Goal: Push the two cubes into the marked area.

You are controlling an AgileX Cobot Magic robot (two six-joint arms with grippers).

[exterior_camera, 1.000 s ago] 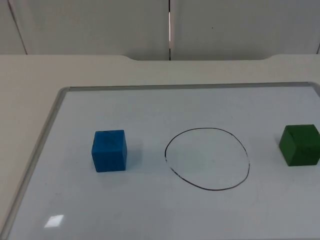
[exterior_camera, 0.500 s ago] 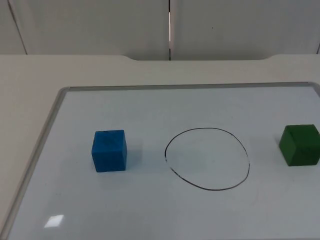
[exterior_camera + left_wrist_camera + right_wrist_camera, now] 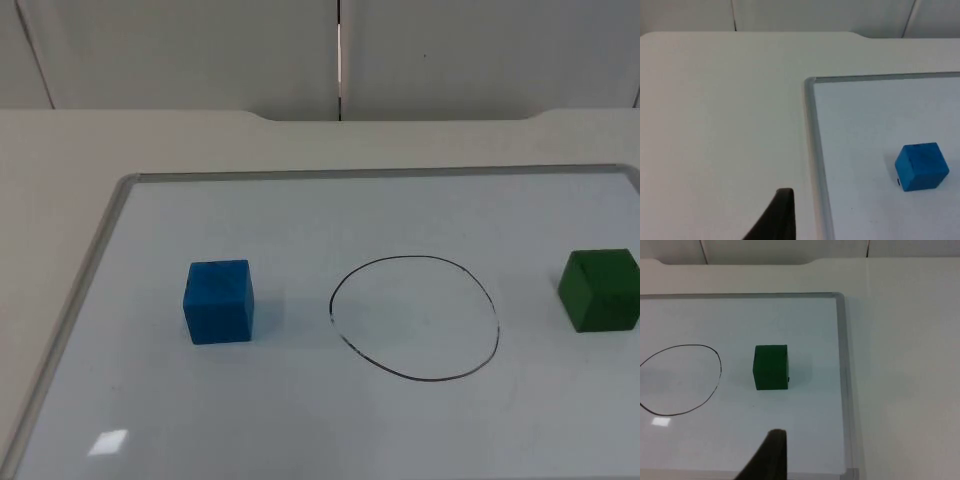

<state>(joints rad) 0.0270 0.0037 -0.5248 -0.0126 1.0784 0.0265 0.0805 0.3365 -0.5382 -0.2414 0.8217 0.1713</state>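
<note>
A blue cube sits on the whiteboard, to the left of a hand-drawn black oval. A green cube sits to the right of the oval, near the picture's right edge. Both cubes are outside the oval, and nothing lies inside it. My left gripper hangs over the bare table outside the board's left frame, well away from the blue cube. My right gripper hangs over the board's near edge, a short way from the green cube, with the oval to one side.
The whiteboard has a raised grey frame on its left and far sides; its right frame runs close to the green cube. Cream table top surrounds the board, and a grey partition wall stands behind it.
</note>
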